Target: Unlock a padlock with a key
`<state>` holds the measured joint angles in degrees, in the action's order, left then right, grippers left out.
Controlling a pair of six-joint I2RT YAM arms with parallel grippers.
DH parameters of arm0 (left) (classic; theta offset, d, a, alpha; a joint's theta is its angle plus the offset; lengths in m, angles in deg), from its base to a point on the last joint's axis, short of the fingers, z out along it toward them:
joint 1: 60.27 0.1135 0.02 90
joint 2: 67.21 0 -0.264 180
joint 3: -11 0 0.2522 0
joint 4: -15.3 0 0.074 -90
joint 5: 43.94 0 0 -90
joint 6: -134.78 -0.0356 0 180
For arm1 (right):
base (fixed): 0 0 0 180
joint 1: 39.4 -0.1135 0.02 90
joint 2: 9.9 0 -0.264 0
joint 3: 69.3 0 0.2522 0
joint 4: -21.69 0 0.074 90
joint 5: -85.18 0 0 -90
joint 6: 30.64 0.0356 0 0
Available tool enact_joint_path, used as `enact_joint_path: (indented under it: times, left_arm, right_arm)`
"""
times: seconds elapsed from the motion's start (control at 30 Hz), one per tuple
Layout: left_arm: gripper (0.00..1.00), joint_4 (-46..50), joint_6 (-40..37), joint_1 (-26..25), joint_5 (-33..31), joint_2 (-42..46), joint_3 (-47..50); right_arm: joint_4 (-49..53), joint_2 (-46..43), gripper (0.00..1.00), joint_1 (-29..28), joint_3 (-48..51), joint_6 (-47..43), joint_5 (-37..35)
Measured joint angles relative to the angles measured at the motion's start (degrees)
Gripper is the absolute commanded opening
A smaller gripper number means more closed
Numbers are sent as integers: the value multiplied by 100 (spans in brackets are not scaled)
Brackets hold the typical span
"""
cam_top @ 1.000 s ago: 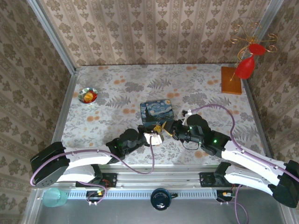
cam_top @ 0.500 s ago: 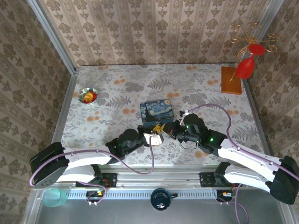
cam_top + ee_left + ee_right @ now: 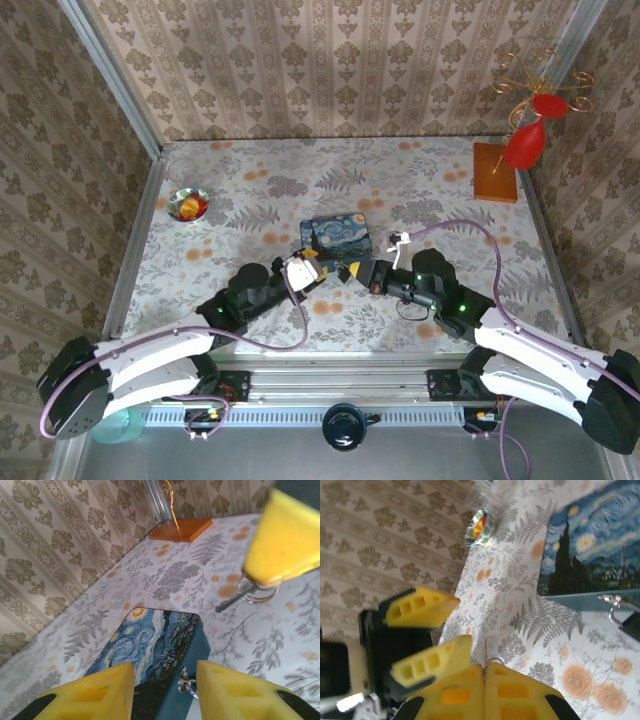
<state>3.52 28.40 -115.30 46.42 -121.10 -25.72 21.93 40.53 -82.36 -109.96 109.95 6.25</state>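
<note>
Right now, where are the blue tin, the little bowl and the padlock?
blue tin [image 3: 337,235], top view, on its painted lid.
little bowl [image 3: 173,204], top view, on its left rim.
padlock [image 3: 186,682], left wrist view, on its shiny shackle.

No word, label, brand name or number is showing clearly enough to read in any view. The lid of the blue tin [image 3: 337,237] near the middle of the table is carrying a painted swirling night sky without lettering.
</note>
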Motion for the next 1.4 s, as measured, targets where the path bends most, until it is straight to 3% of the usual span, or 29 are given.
enact_joint_path:
  times: [0.27,0.53,0.8,1.0,1.4]
  left_arm:
    - [42,737,741,227,1530,411,-151]
    - [42,1073,844,227,2330,168,-428]
    - [34,1156,1034,229,2887,-76,-710]
    - [18,1266,1097,229,3228,-166,-767]
    - [3,1390,1161,306,3591,-208,-831]
  right_arm:
    - [-942,-372,0,-83,597,-2092,619]
    - [-1248,-627,0,-234,866,-3300,938]
    - [-1309,-732,0,-295,960,-3746,1088]
    - [-1311,-732,0,-330,960,-3840,1095]
    - [-1307,-737,0,-358,960,-3897,1117]
